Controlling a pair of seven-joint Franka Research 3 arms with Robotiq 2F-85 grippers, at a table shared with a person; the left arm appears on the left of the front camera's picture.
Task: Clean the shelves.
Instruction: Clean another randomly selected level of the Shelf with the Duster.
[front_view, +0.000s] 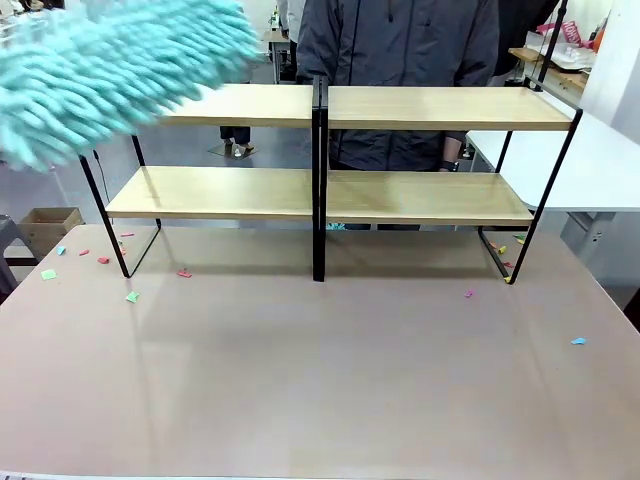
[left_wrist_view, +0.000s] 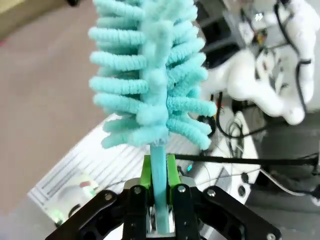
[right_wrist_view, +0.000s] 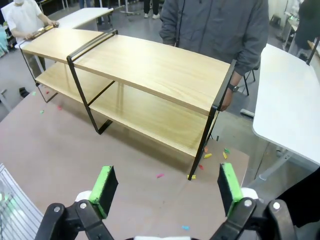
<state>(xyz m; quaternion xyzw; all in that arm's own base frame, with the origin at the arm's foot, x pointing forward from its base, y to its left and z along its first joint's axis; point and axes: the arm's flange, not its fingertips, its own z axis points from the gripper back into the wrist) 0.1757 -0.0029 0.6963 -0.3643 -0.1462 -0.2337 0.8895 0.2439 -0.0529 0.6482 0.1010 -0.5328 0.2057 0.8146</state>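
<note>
Two grippers are seen: the left gripper (left_wrist_view: 160, 200) is clamped on the flat handle of a turquoise chenille duster (front_view: 110, 70), while the right gripper (right_wrist_view: 165, 187) is held wide with nothing between its green pads. The shelves (front_view: 330, 150) are stood across the far part of the table (front_view: 320, 380), long boards running left to right, and the duster head is carried high at the rack's left end, beside the upper left board. The left arm is judged better placed, so a sweep along the board's length would be called for.
</note>
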